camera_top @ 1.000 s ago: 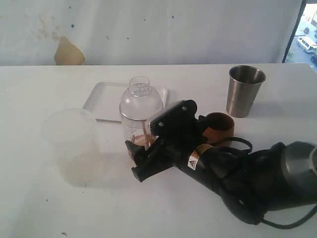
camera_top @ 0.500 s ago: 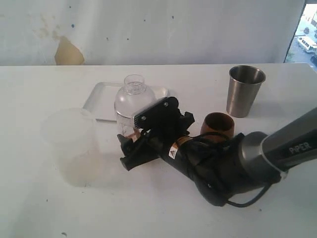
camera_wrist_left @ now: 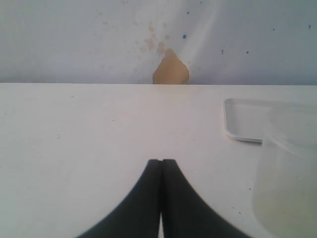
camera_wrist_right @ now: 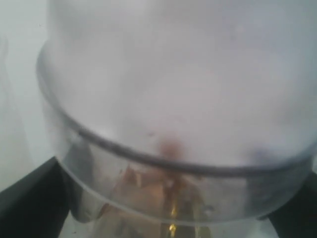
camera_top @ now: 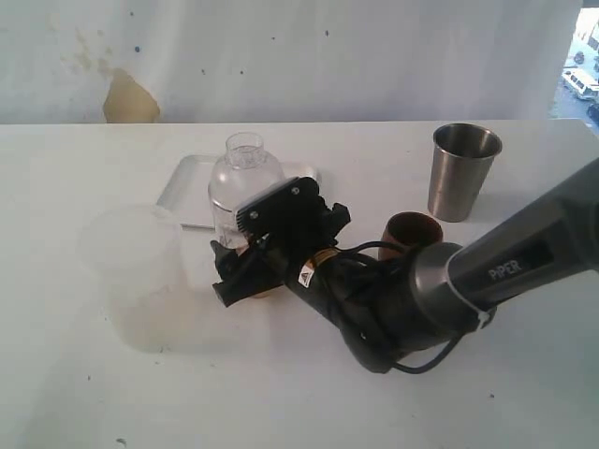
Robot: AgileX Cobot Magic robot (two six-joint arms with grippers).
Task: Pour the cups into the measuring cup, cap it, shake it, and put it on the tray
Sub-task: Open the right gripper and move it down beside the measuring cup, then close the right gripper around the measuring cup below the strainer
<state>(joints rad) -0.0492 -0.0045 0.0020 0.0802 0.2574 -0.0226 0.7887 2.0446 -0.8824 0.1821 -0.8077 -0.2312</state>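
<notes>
Right gripper clamping capped measuring cup by white tray, left gripper pressed together, empty, above table

The table and tray are white. The measuring cup is clear, brown low inside. The wooden cup is brown, the tumbler steel-grey, the frosted cup milky. The right gripper and left gripper are black, the arm grey. A tan stain marks the pale wall.
</notes>
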